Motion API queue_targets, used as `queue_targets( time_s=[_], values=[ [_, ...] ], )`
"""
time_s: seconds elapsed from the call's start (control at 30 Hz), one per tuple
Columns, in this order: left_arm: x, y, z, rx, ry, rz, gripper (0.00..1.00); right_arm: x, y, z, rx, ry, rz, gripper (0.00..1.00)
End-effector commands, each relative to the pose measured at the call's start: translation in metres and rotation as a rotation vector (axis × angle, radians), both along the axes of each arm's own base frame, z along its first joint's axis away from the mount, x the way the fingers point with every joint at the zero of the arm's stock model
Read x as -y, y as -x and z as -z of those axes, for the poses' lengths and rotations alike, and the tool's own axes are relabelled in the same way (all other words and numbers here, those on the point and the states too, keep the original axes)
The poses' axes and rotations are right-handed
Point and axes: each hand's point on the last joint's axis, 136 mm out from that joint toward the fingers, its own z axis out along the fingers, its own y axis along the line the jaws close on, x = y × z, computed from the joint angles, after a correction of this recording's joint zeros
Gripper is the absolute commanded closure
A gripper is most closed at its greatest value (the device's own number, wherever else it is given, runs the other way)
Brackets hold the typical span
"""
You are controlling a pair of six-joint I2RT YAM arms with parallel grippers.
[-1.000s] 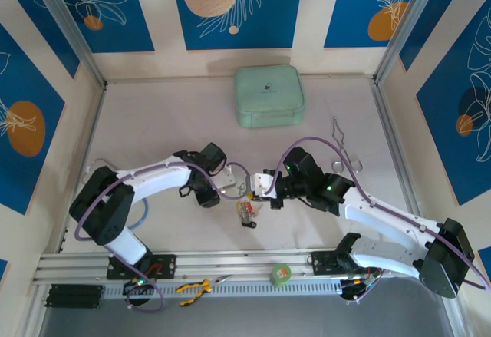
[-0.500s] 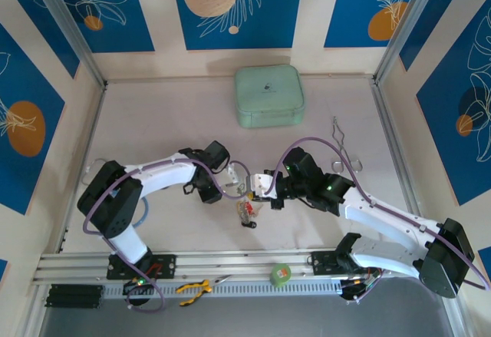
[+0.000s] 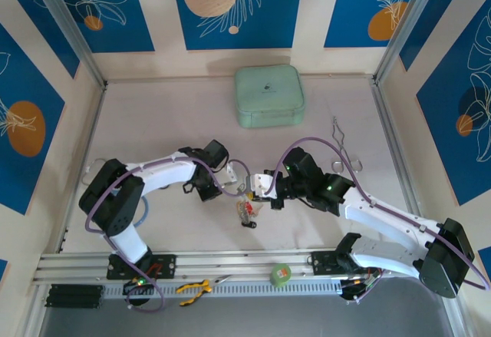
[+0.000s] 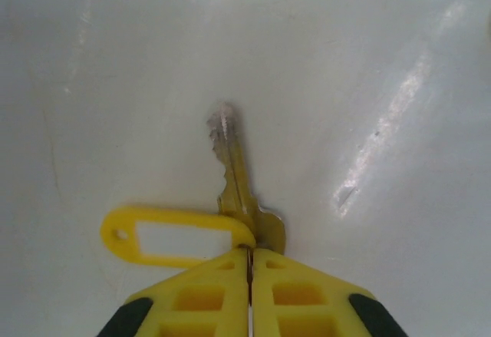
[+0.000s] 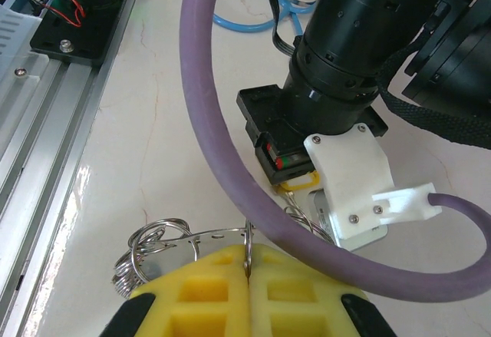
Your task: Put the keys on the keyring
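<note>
My left gripper is shut on the head of a brass key that points away over the white table, its yellow tag sticking out to the left. My right gripper is shut on the thin silvery keyring, which carries several small split rings at its left end. From above, the left gripper and right gripper nearly meet at mid-table. A bunch of keys with red tags lies just below them. The right wrist view also catches the yellow tag under the left arm's wrist.
A mint-green case sits at the back. Steel forceps lie at the right. Yellow-handled pliers and a green tape roll rest on the front rail. A blue stethoscope tube lies by the left arm. A purple cable crosses close above the keyring.
The left arm has shifted slightly to the right, bringing its gripper and key closer to the right gripper. The right arm has stayed still.
</note>
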Motion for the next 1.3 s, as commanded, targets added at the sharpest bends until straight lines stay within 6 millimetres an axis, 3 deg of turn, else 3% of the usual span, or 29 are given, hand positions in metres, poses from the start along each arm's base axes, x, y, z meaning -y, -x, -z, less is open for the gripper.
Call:
queue_targets(
  time_s=[0.0, 0.1, 0.27, 0.43, 0.63, 1.0, 1.1, 1.27],
  values=[
    [-0.004, 0.001, -0.007, -0.005, 0.004, -0.015, 0.95, -0.006, 0.003, -0.022, 0.049, -0.057, -0.036, 1.00],
    [0.001, -0.001, -0.017, 0.014, 0.039, -0.019, 1.00, -0.005, 0.003, -0.021, 0.047, -0.054, -0.036, 1.00],
    [0.004, -0.005, -0.030, 0.048, 0.071, -0.024, 1.00, -0.006, 0.004, -0.022, 0.046, -0.056, -0.038, 1.00],
    [0.008, -0.013, -0.059, 0.125, 0.165, -0.053, 1.00, -0.006, 0.004, -0.020, 0.040, -0.053, -0.037, 1.00],
    [0.007, -0.009, -0.079, 0.120, 0.280, -0.160, 1.00, -0.006, 0.004, -0.020, 0.035, -0.053, -0.037, 1.00],
    [-0.034, -0.044, -0.054, -0.006, 0.366, -0.654, 1.00, -0.007, 0.005, -0.018, 0.029, -0.048, -0.041, 1.00],
    [-0.033, -0.047, -0.044, -0.099, 0.427, -0.714, 1.00, -0.007, 0.005, -0.018, 0.031, -0.048, -0.042, 1.00],
    [-0.042, -0.052, -0.025, -0.154, 0.381, -0.776, 1.00, -0.007, 0.005, -0.018, 0.032, -0.048, -0.042, 1.00]
  ],
)
